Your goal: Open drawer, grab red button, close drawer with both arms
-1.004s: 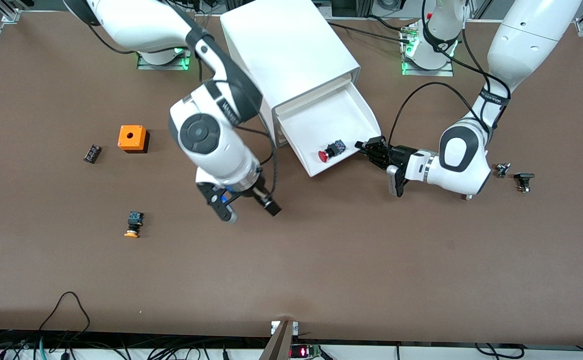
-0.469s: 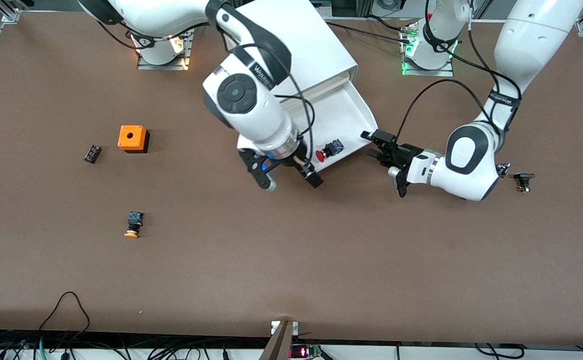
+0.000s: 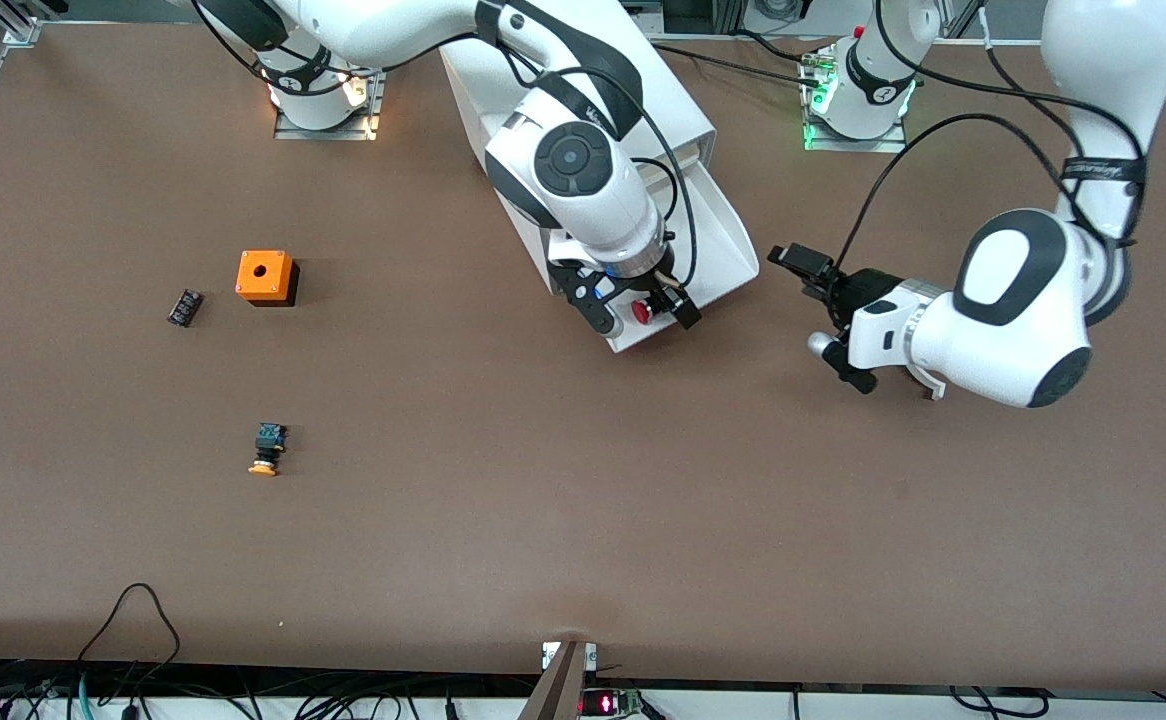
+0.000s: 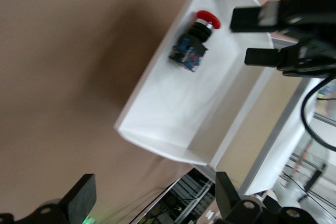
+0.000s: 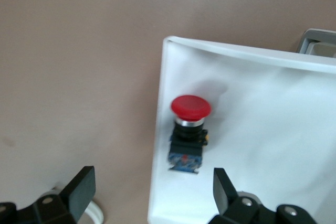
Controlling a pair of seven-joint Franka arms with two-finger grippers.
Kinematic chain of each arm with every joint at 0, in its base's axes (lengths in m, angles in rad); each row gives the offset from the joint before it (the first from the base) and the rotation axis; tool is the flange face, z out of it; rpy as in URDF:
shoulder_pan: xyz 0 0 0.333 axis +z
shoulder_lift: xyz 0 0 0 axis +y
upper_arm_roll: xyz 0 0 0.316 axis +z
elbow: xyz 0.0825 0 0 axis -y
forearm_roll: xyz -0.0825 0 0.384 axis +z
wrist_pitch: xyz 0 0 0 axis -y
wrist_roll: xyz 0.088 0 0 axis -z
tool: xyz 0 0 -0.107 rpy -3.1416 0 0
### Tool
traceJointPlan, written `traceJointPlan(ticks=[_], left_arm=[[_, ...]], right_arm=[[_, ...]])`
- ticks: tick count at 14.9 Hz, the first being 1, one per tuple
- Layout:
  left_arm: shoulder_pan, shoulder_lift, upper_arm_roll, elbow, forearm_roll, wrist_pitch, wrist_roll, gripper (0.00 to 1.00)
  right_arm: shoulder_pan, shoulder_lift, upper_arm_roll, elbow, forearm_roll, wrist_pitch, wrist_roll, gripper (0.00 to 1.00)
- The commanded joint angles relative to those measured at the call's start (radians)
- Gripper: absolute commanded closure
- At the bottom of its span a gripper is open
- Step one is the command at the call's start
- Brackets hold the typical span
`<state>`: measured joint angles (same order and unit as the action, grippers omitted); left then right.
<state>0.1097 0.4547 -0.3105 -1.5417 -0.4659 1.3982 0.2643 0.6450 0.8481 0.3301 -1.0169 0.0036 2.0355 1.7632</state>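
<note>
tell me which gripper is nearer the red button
Right. The right gripper is open directly over the red button in the drawer; the left gripper is open off to the drawer's side.

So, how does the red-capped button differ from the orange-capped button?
The red button lies inside the open drawer, under the right claw; the orange-capped button lies on the bare table, toward the right arm's end. Their caps differ in colour: red against orange. The orange-capped one is nearer to the front camera. Both have dark bodies with blue.
</note>
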Motion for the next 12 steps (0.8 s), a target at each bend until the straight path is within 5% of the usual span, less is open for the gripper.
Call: traceJointPlan(ticks=[1, 6, 7, 12], left_arm=[[0.004, 0.01, -0.016, 0.126, 0.163, -0.056, -0.123, 0.0], [-0.018, -0.031, -0.035, 0.199, 0.442, -0.016, -0.134, 0.0], [-0.024, -0.028, -0.036, 0.219, 0.464, -0.018, -0.137, 0.0], [-0.01, -0.008, -0.021, 0.259, 0.464, 0.037, -0.135, 0.0]], right_arm=[[0.024, 0.028, -0.002, -0.017, -0.046, 0.009, 0.019, 0.01], [0.031, 0.04, -0.002, -0.031, -0.047, 0.009, 0.033, 0.01], [0.031, 0.04, -0.002, -0.032, -0.048, 0.009, 0.032, 0.08], [0.033, 0.037, -0.002, -0.035, -0.056, 0.006, 0.022, 0.84]])
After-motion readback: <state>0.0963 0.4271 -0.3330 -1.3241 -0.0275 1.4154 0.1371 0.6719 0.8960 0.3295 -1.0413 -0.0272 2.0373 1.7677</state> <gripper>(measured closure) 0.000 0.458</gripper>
